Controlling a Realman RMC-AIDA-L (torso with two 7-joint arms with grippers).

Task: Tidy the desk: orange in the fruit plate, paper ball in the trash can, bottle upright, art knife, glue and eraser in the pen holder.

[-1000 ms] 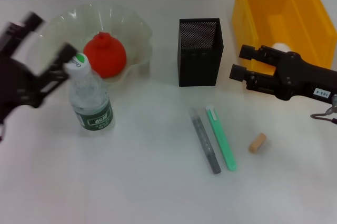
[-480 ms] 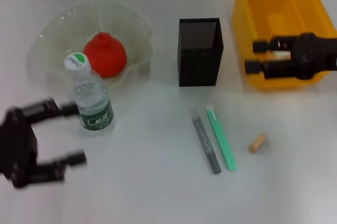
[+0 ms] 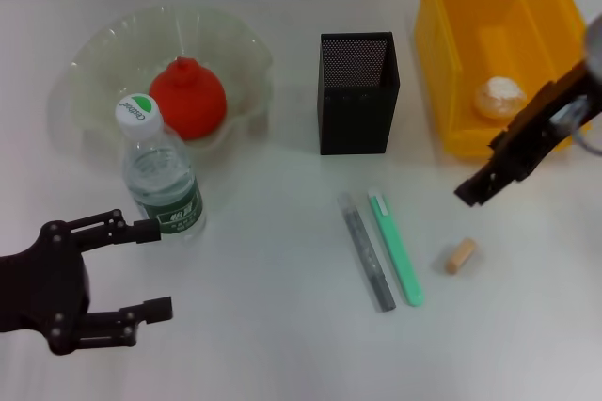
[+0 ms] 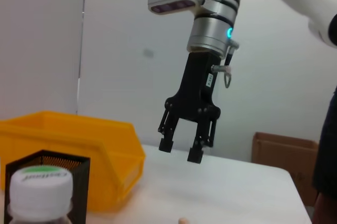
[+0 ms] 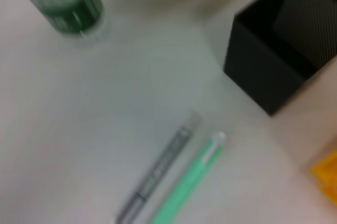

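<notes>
At the lower left of the head view the left gripper (image 3: pixel 150 269) sits low over the white table (image 3: pixel 263 326), its two black fingers spread wide with nothing between them, the upper fingertip just beside the base of the bottle (image 3: pixel 160 180). The bottle stands upright, cap up, in front of the fruit plate (image 3: pixel 85 72), which fills the upper left of the frame and holds the orange (image 3: pixel 188 98). In the upper middle stands the pen holder (image 3: pixel 357 93), upright and apart from the plate. Below it, in the middle of the frame, the glue (image 3: pixel 368 252) and the art knife (image 3: pixel 396 248) lie flat side by side on the table, the glue on the left, nearly parallel. To their right lies the eraser (image 3: pixel 460 256), alone on the table. Above the eraser the right gripper (image 4: pixel 181 149) hangs pointing down; the left wrist view shows its fingers parted and bare. At the upper right the trash can (image 3: pixel 451 53) holds the paper ball (image 3: pixel 499 97) on its floor.
</notes>
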